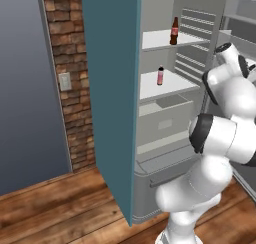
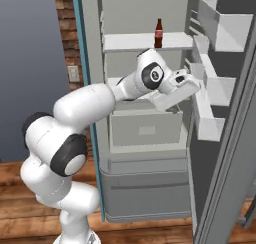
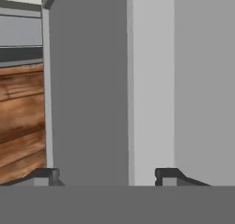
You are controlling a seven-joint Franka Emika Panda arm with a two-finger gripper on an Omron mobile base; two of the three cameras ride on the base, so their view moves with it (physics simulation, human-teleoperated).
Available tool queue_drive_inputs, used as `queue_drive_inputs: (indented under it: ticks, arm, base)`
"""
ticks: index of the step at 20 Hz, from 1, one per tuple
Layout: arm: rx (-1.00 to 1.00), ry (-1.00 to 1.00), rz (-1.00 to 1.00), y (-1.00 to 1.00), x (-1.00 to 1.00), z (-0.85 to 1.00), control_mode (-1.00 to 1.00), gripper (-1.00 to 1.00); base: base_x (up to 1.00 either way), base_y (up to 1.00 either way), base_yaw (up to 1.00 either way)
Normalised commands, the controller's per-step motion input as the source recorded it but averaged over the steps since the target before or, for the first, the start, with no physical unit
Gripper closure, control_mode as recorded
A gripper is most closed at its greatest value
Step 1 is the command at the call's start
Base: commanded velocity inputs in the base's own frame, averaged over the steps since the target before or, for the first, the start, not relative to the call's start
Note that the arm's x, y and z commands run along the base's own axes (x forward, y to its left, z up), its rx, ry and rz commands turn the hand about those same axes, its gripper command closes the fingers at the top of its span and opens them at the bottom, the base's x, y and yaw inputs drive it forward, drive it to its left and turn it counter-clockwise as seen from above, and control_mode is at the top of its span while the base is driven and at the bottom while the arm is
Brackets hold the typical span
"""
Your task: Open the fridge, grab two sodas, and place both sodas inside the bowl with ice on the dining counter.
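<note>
Fridge [image 2: 145,133] open, both sodas on shelves, cola [image 2: 159,33] above, pink bottle [image 1: 160,75] below; gripper [image 3: 108,175], jaws spread and empty, must next push the door wider open.

Two base views flanking the arm, both facing the open fridge [image 1: 165,63], hand view close against grey panels
</note>
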Motion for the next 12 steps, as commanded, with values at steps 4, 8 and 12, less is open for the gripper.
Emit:
queue_drive_inputs:
  ticks: [4,8,12]
  arm:
    - [0.04,0.03,0.00,-0.96,0.39,-0.13,-1.00,-1.00]
    - [0.08,-0.03,0.00,-0.46,-0.10,-0.05,-1.00,-1.00]
    - [0.04,-0.03,0.05,0.79,-0.54,-0.04,-1.00,-1.00]
  base:
    - [0.00,0.00,0.00]
    - [0.00,0.00,0.00]
    - [0.00,0.00,0.00]
